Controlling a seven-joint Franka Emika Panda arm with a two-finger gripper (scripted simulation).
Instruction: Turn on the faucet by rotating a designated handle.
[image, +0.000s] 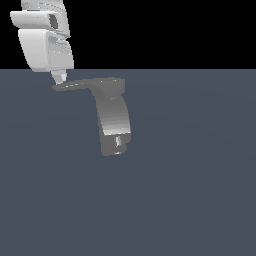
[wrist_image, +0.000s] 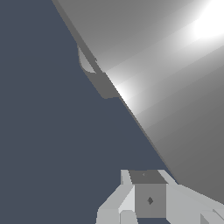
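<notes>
The faucet (image: 114, 117) is a shiny grey curved body standing on the dark floor, with a small round opening (image: 118, 142) at its lower end. Its handle (image: 82, 84), a thin flat lever, juts from the top toward the exterior view's left and tapers to a point. My gripper (image: 59, 77) comes down from the white arm at the upper left, and its tip rests right at the handle's pointed end. The fingers look pressed together, holding nothing. In the wrist view the handle (wrist_image: 175, 78) fills much of the picture as a bright grey slab, close beside my gripper (wrist_image: 148, 192).
A flat dark blue-grey floor (image: 190, 190) spreads around the faucet. Part of the faucet body (wrist_image: 94, 76) shows past the handle's edge in the wrist view. Nothing else stands in view.
</notes>
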